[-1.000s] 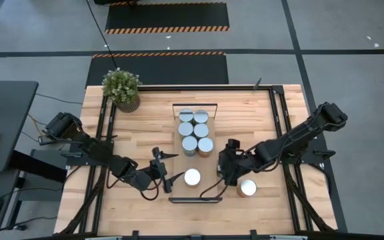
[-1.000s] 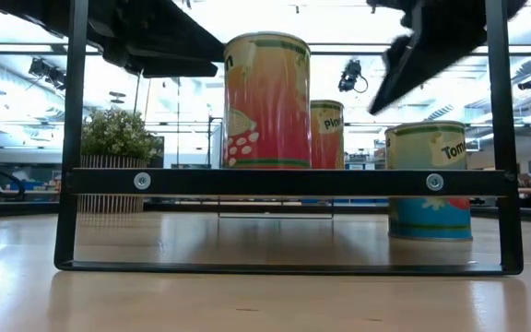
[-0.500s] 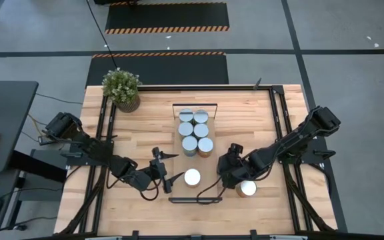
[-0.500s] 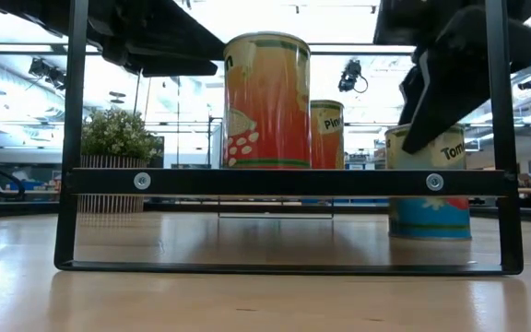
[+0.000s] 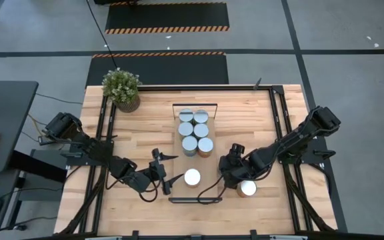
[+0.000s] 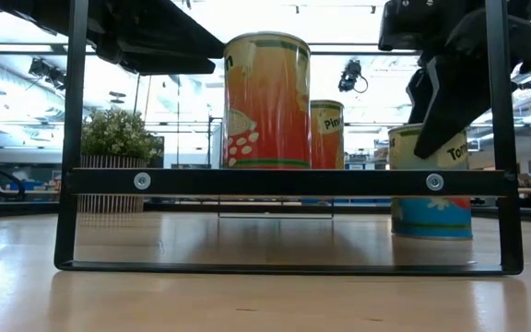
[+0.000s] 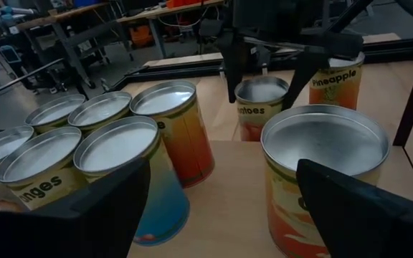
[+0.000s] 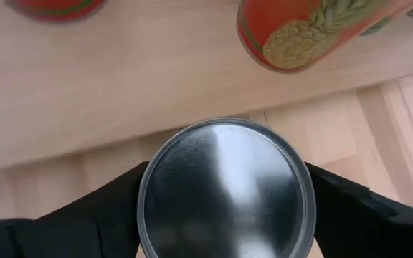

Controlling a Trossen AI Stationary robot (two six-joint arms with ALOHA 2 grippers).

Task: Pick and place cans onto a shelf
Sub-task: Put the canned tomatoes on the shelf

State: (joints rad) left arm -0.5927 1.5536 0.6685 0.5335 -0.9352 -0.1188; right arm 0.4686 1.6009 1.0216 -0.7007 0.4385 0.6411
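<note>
— Right claw [image 5: 243, 185] first: where was it?

— Mine sat low at the near right of the bench [image 5: 259, 113], just outside the shelf [image 6: 284, 182]. Its two dark fingers [image 8: 84, 215] were open on either side of a can [image 5: 249, 190] with a blue lower label. From my right wrist, the silver lid filled the gap between them.

— Was that can off the bench?

— No. In the low view its base stood on the wood, beside the shelf's dark end frame.

— And your left claw [image 5: 167, 171]?

— It hung on the other side of the shelf, fingers spread wide and holding nothing. It faced a red and orange can [image 5: 192, 177] that stood alone on the shelf's near end.

— Where were the other cans?

— Six more cans [image 5: 195, 130] stood in two rows of three, touching or nearly so. They were farther along the same board, as far as I could tell. The nearest one on the right showed a pineapple label [image 6: 326, 134].

— Anything else on the bench?

— A potted green plant [image 5: 121, 87] stood in the far left corner, well apart from the cans.
</note>
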